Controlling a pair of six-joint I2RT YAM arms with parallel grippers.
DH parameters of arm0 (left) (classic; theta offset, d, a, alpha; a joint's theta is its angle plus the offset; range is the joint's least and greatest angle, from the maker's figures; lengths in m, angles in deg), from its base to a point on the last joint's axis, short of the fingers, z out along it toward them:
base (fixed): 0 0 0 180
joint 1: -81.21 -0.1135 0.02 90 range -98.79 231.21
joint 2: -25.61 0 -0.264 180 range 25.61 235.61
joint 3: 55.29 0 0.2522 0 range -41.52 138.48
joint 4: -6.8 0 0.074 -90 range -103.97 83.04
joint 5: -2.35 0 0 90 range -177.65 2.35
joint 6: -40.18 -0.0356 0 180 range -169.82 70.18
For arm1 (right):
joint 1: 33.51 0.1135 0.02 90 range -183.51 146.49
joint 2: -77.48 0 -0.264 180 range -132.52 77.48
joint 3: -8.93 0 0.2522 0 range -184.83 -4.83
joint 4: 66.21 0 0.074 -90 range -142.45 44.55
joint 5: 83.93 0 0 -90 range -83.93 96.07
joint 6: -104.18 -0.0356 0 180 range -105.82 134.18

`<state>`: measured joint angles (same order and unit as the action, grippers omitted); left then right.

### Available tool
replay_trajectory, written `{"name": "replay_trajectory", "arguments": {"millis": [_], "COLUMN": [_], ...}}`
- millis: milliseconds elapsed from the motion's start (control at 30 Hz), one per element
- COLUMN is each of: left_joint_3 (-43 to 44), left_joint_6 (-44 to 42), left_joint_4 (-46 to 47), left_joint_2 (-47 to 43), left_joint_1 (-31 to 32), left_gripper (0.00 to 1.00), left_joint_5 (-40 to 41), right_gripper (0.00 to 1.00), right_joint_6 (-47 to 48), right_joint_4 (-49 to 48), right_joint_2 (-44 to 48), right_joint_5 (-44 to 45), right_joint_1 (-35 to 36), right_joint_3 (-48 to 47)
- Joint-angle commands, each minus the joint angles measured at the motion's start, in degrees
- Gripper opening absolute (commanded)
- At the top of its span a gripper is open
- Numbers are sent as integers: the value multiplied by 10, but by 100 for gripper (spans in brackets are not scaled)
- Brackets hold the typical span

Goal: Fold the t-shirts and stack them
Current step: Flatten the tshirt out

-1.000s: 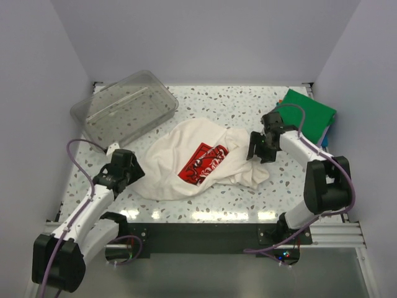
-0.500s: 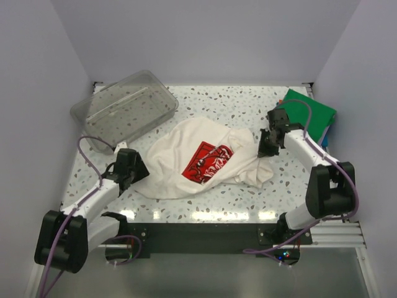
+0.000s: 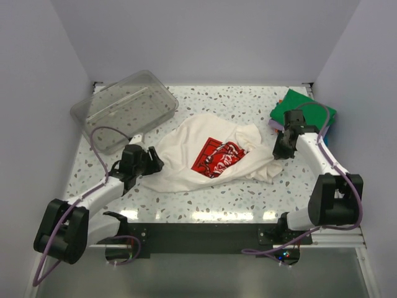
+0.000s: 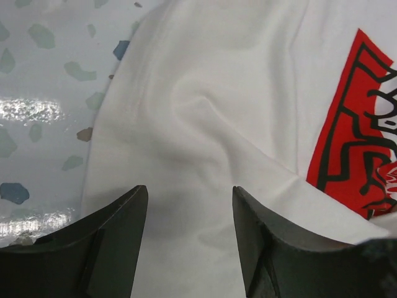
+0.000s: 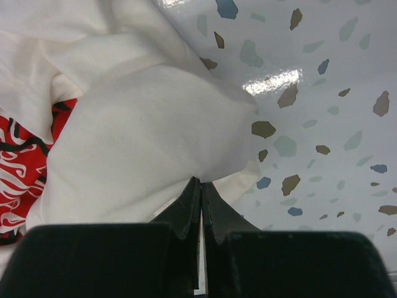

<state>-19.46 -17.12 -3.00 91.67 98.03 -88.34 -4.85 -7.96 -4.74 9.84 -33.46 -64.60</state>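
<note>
The white t-shirt lies in a crumpled heap in the middle of the speckled table, with its red print facing up. The left gripper is down low at the left edge of the shirt. In the left wrist view its two dark fingers stand well apart, with white cloth lying under the gap between them, and they have hold of nothing. The right gripper is at the right side of the shirt. In the right wrist view its fingers are pressed tight together, and a fold of the white cloth is pinched at their tips. The cloth bunches up toward that pinch. At the far right corner of the table sits a pile of folded shirts with a green one on top. Little bits of other colours peek out at the pile's edges. A clear tub sits at the far left of the table, tilted and apart from the white shirt.
</note>
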Motion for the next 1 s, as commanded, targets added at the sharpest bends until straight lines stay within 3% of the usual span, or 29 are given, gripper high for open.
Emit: {"name": "replay_trajectory", "arguments": {"millis": [0,67,200,300,633,900,967], "left_joint_3": [22,23,52,52,1,-25,-27], "left_joint_6": [-31,-25,35,75,169,148,141], "left_joint_4": [47,14,-219,-308,-310,-242,-229], "left_joint_2": [-49,-90,-142,-181,-175,-154,-150], "left_joint_1": [15,21,23,25,37,37,37], "left_gripper": [62,62,61,60,56,49,43], "left_joint_5": [-28,-12,135,183,166,133,123], "right_gripper": [0,0,0,0,0,0,0], "right_joint_6": [3,3,2,1,7,6,7], "right_joint_4": [10,11,3,-1,-8,-10,-9], "right_joint_2": [14,10,6,1,-10,-1,0], "right_joint_5": [12,11,5,-5,-25,-32,-31], "right_joint_1": [1,1,1,1,0,1,1], "right_joint_3": [7,7,10,12,12,22,22]}}
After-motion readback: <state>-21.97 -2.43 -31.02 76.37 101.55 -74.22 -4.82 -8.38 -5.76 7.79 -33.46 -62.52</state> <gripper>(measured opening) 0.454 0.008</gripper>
